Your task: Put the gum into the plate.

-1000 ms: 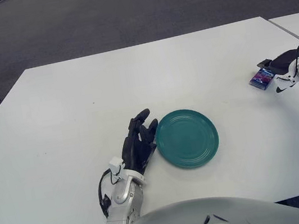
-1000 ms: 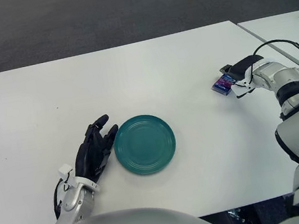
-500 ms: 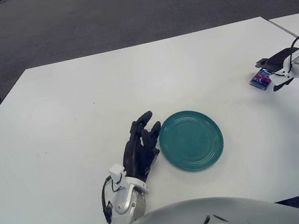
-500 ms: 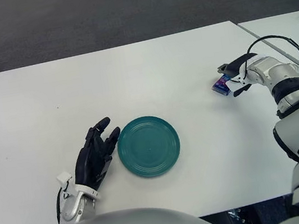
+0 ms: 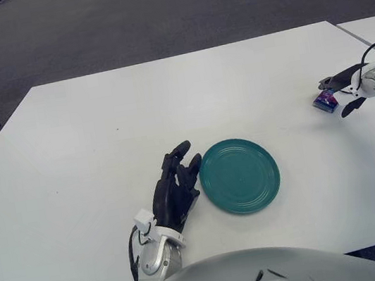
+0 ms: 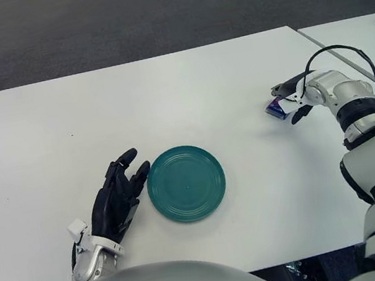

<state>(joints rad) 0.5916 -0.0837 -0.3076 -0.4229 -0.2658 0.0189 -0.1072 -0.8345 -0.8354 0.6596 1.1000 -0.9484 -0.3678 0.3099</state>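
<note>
Over on the far right of the white bench (image 5: 167, 101), the small blue-and-purple pack of gum (image 6: 277, 107) sits right at the right hand (image 6: 293, 97), on that hand's inner side. One dark finger reaches over the top of the pack and another curls in below. The fingers are closing round it, though I cannot tell if they grip it. The pack lies flat on the bench, its long side running roughly across the bench. The round teal plate (image 5: 239, 175) lies well apart to the left, near the front edge, so the carry would run leftward and toward the body. The left hand (image 5: 175, 187), black-fingered and loosely spread, holding nothing, shows just beside the plate's left rim.
</note>
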